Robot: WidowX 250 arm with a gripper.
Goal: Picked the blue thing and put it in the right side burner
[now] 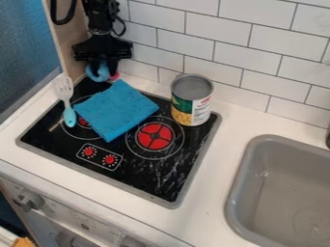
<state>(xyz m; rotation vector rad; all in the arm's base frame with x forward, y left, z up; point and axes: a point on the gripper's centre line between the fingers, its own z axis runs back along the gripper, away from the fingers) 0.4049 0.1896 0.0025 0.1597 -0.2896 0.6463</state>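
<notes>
With neither candidate for the blue thing resting on the red centre of the right burner (155, 136), the placing remains to be done. A small blue curved piece (97, 72) is at the black gripper (103, 70), near the hob's rear left corner, with a bit of pink beside it. Whether the gripper holds that piece, or how far it is open, cannot be told. The blue cloth (116, 110) lies flat over part of the left burner (84, 121), its edge reaching the right burner's outer ring. The piece at the gripper seems the likelier target, so the task is probably around its picking stage; lifting, carrying rightward and releasing would then be left.
</notes>
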